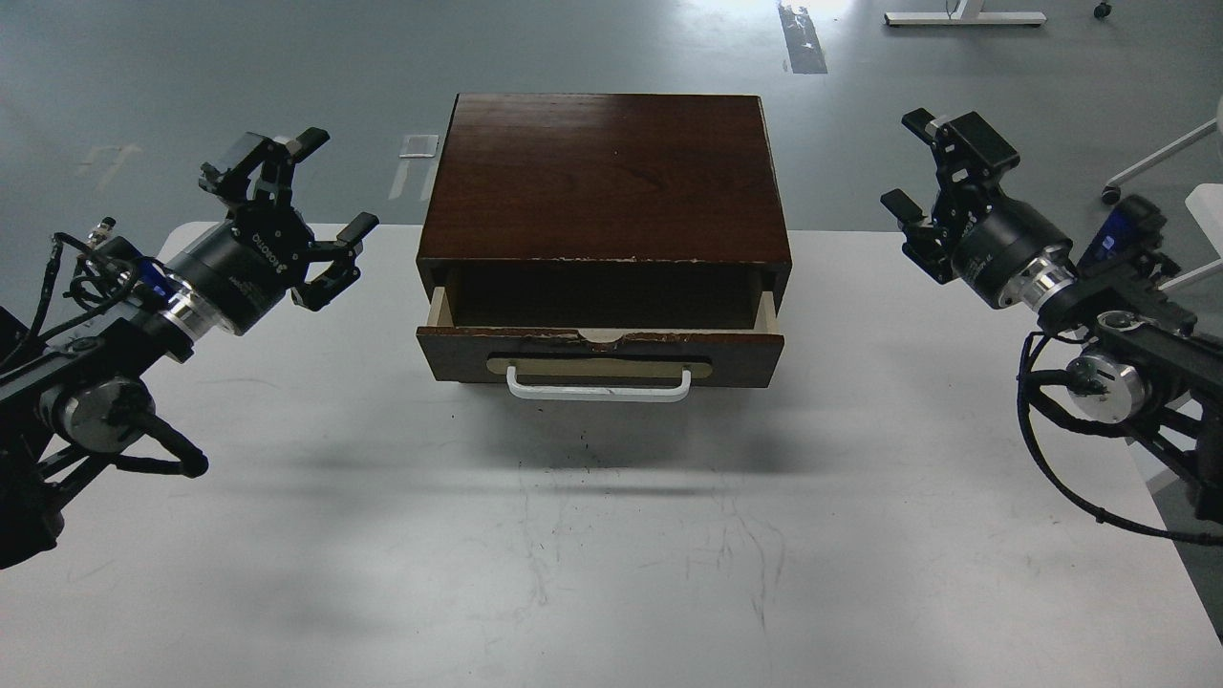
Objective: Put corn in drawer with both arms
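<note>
The left black two-fingered claw (pixel 291 205) hangs above the left edge of the white desk (pixel 611 554), fingers spread wide, holding nothing. The right black claw (pixel 932 191) hangs above the desk's right edge, also spread wide and empty. Both stand well apart from the dark brown wooden cabinet (pixel 607 177) between them at the middle of the desk's far side. Its dark brown wooden drawer (pixel 602 349) is pulled partly out toward the viewer. The drawer front has a chipped top edge showing pale wood, a white bar handle (pixel 598 385) on a pale brass-coloured plate, and pale inner sides. The drawer's inside is in shadow, and no corn can be seen anywhere in view.
</note>
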Motion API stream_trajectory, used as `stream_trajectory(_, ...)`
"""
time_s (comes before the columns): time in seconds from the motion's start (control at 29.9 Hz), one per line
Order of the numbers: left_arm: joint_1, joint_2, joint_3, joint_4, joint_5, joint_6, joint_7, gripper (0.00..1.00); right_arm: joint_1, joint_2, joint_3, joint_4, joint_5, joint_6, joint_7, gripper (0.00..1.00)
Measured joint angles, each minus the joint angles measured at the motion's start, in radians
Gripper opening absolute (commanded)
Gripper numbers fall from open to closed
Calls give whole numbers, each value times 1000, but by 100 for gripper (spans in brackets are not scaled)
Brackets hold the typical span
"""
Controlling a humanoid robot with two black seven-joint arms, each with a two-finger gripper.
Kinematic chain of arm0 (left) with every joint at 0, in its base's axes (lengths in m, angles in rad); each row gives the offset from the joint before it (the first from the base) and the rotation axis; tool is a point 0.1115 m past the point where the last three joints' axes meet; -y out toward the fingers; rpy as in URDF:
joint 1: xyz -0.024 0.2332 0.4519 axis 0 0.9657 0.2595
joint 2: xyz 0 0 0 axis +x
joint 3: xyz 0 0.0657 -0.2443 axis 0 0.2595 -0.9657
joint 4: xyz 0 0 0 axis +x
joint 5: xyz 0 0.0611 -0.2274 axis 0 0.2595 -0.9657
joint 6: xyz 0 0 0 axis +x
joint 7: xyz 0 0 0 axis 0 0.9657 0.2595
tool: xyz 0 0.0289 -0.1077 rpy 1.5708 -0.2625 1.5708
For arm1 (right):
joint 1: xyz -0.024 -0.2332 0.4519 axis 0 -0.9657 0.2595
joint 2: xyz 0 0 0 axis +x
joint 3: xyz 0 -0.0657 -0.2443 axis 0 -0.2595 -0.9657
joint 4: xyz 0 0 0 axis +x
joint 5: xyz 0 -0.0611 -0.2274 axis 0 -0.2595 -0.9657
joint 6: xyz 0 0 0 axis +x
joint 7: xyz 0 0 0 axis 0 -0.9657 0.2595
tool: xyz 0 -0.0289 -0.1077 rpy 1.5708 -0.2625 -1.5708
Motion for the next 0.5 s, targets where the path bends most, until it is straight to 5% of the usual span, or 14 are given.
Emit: stream_trajectory(0.5, 24, 0, -6, 44, -13, -42, 0, 99, -103, 124, 22, -34, 67, -1, 0, 100)
